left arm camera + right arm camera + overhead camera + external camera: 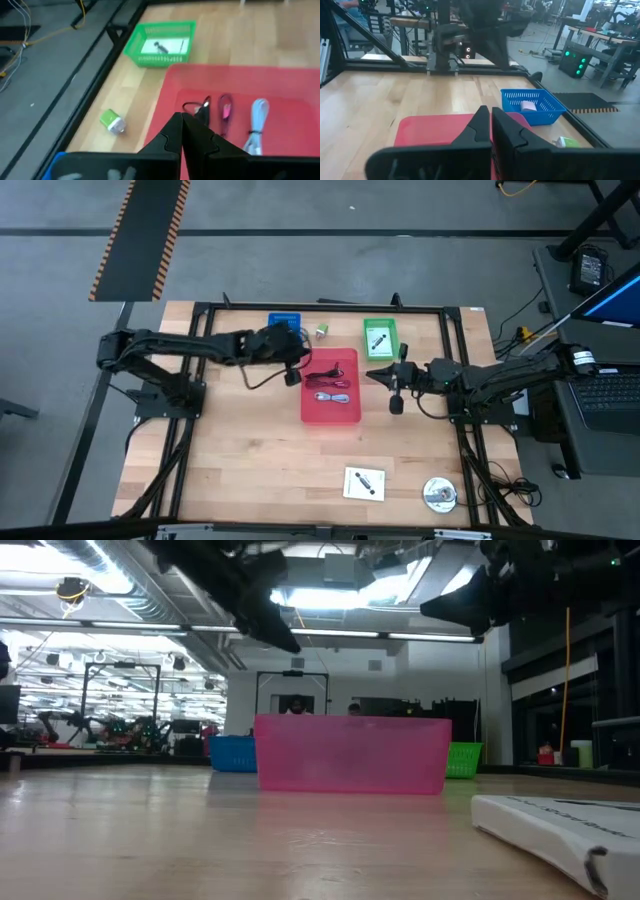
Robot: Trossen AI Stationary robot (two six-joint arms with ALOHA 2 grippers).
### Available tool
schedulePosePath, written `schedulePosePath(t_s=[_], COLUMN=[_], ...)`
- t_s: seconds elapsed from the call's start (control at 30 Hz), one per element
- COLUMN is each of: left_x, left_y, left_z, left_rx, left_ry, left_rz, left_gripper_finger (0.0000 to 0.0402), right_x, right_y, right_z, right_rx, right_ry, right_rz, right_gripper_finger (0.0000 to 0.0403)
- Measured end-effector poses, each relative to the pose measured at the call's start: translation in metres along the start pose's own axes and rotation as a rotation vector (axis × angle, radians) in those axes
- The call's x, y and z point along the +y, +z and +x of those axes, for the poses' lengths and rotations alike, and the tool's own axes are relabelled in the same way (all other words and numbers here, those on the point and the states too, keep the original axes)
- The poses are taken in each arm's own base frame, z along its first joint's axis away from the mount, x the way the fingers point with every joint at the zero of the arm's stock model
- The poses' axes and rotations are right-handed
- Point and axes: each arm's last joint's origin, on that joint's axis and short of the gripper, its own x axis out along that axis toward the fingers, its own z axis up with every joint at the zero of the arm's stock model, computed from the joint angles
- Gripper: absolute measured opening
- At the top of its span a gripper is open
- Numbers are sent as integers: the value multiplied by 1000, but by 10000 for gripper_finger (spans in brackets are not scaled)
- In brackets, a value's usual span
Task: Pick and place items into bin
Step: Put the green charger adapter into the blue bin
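Red bin (330, 415), table centre, holds 3 coiled cables: black (199, 108), reddish (225, 107), white (257, 122), lying side by side on its floor. Loose items: 1 white-green packet (322, 331) between blue basket (285, 321) and green basket (380, 337) (each w/ 1 small item inside), 1 white card w/ black part (364, 483) and 1 silver disc (439, 494) near the front edge, well apart from the bin. Left gripper (293, 372) hovers at the bin's left rim, right gripper (395, 400) just beside its right rim; both w/ fingers pressed together, nothing held.
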Motion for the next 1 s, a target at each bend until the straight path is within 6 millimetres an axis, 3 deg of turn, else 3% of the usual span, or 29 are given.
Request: schedulePosePath(t_s=[0.2,0.5,0.73,1.0], left_x=[16,41,56,71], left_y=[18,40,28,19], left_z=[31,69,98,109], left_rx=[124,167,206,235], left_ry=[7,-6,46,132], left_rz=[82,127,105,89], left_gripper_finger=[2,2,2,2], right_x=[0,0,0,0], right_y=[0,-1,0,0], right_z=[0,0,0,0], right_rx=[3,6,5,6], right_ry=[0,1,0,0], right_rz=[1,2,2,1], right_gripper_finger=[0,0,0,0])
